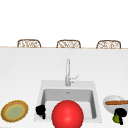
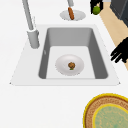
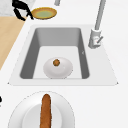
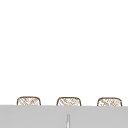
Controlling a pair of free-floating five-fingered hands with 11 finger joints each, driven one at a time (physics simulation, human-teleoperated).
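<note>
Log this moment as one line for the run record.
right hand: shut on green fruit, beside sausage bowl | left hand: idle, sink front-left | sink: bowl with brown bit

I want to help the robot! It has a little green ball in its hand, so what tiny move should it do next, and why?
Probably lift the right hand a little, keeping hold. Its fingers are curled round the small green fruit beside the white bowl that holds a brown sausage-like stick. The bowl sits close, so rising first should avoid bumping it. The left hand hangs by the sink's left edge.
</note>
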